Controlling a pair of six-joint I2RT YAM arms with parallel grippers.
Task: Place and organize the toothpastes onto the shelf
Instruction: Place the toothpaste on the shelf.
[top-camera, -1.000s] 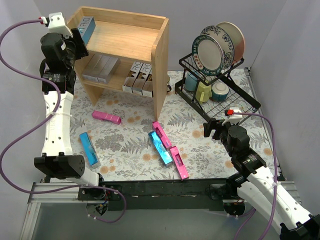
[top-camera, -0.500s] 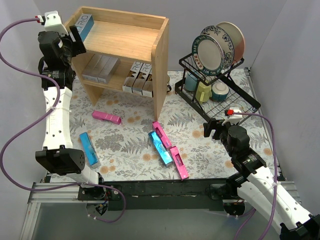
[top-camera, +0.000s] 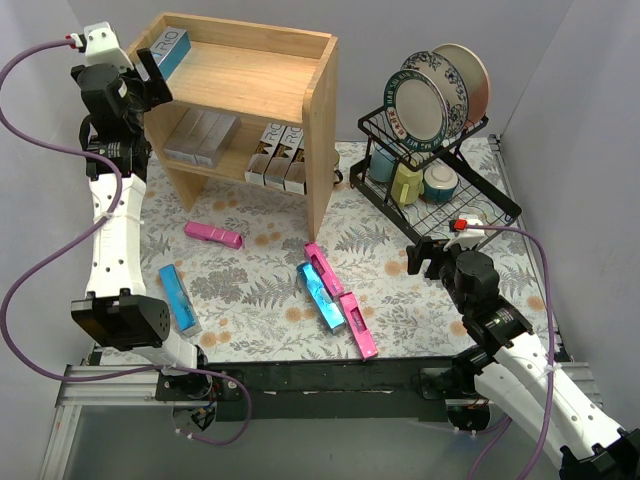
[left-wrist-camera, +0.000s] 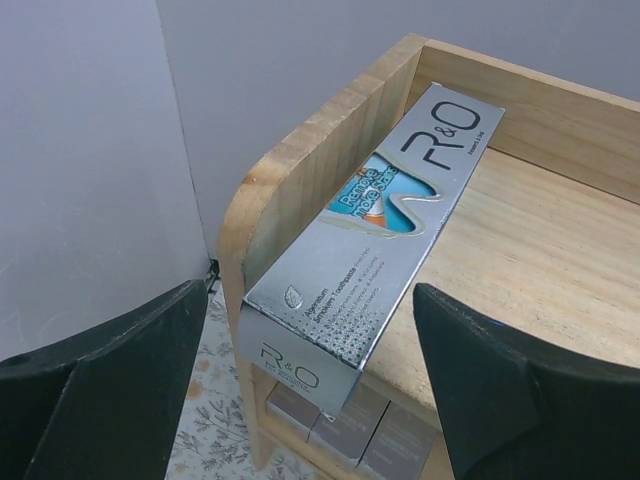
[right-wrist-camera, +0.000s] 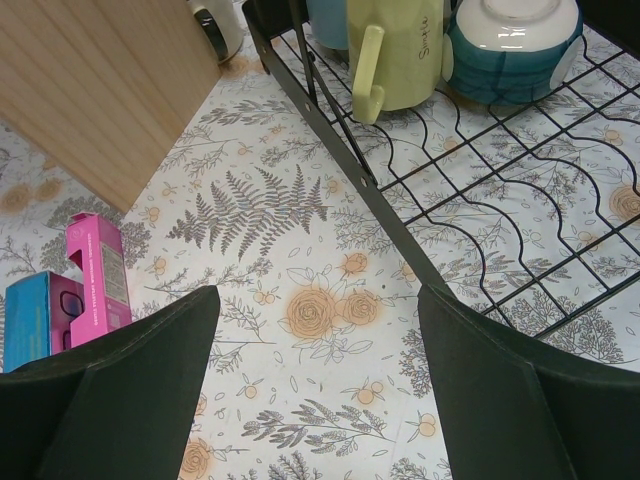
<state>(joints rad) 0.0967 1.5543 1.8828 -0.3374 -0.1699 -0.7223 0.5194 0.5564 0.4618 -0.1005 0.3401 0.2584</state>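
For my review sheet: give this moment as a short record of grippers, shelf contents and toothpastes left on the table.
left gripper: open, fingers either side of the R&O carton, not touching
R&O carton: lying on the shelf's top tier, along the left rim
lower tier: plain silver cartons left, brown-gold cartons right
table: three pink cartons, two blue cartons loose
right gripper: open, empty, over the table beside the dish rack
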